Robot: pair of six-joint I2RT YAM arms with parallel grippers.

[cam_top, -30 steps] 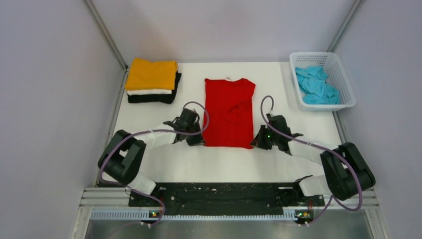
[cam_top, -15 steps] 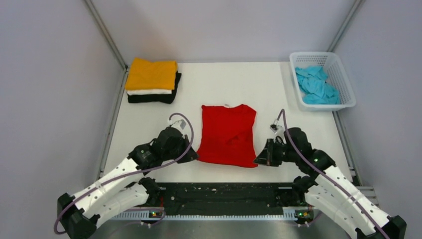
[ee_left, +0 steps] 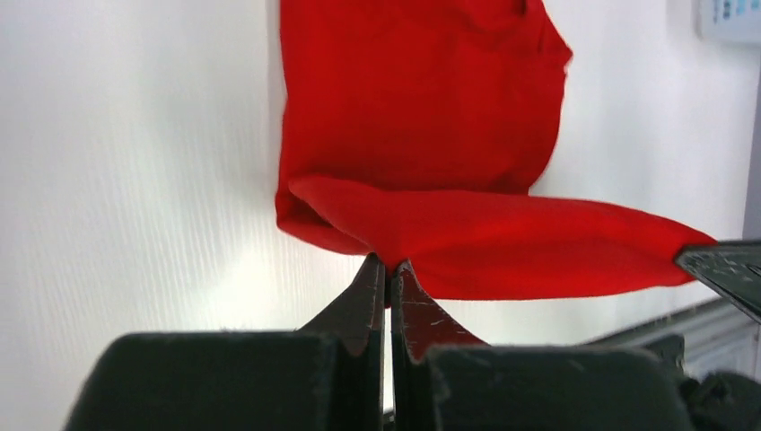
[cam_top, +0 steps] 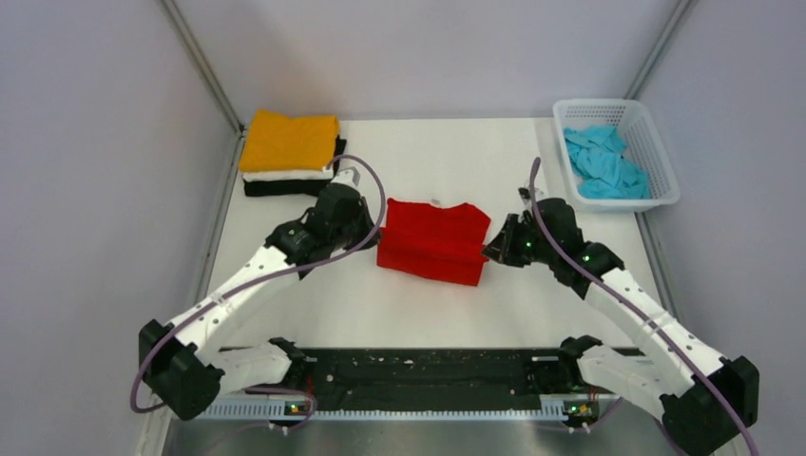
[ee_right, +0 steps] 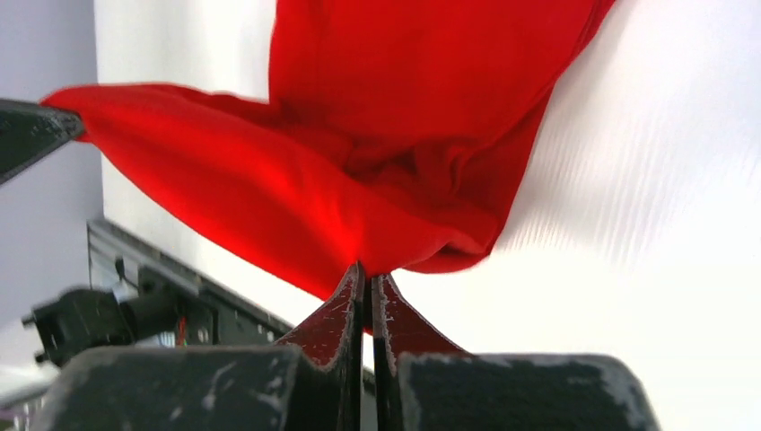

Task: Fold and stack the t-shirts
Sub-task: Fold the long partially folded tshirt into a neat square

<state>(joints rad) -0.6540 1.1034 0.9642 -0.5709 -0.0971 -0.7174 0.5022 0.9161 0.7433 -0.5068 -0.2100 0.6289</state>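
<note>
— Where is the red t-shirt?

— It lies on the middle of the white table, between the two arms, with its collar on the far side. The far part lies flat. The near part is raised off the surface and doubled back over it, so from above the cloth shows as a short, wide band.

— And the jaws?

— The left gripper is pinched tight on the raised edge at the shirt's left corner. The right gripper is clenched on the same edge at the right corner. In each wrist view the fingers meet with only a sliver between them and red cloth is caught at the tips. The edge runs across to the other gripper's dark tip at the side of the picture.

— What about the other shirts?

— There is a folded pile in the far left corner, well apart from the red one. The orange-yellow t-shirt is on top, the white t-shirt is under it, and the black t-shirt is at the bottom. The light blue t-shirt lies crumpled inside the white lattice basket at the far right.
</note>
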